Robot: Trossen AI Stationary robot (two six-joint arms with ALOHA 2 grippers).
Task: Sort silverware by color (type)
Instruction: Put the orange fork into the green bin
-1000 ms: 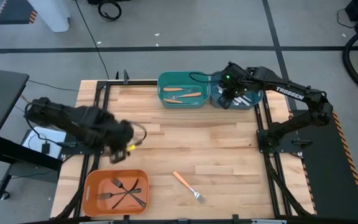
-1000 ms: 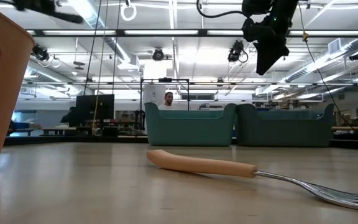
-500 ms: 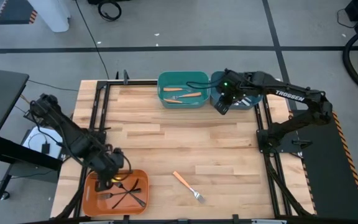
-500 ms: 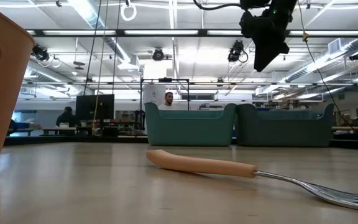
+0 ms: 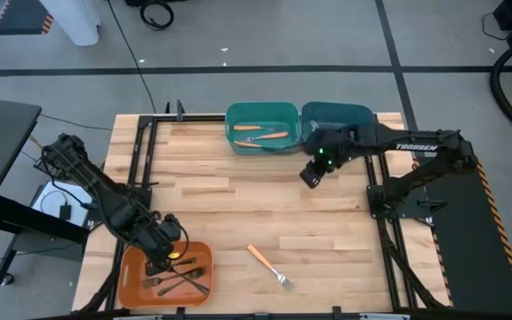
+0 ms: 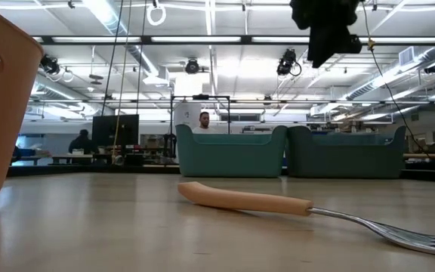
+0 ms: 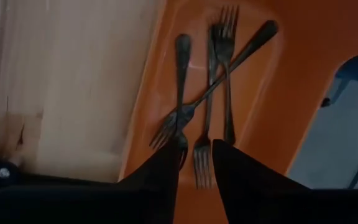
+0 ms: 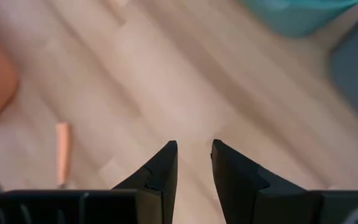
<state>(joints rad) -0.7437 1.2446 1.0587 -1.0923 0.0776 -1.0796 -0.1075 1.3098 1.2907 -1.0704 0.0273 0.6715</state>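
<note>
Left gripper (image 5: pixel 163 260) now sits over the orange bin (image 5: pixel 132 267) at lower left of the high view, fingers parted with nothing between them; the dark forks (image 7: pixel 207 106) lie crossed inside, so a fork has apparently just been released.

Right gripper (image 5: pixel 310 176) has left the blue bin (image 5: pixel 349 114), fingers apart and empty, heading toward the orange-handled fork (image 5: pixel 268 266) lying at lower centre. Likely next pick.
</note>
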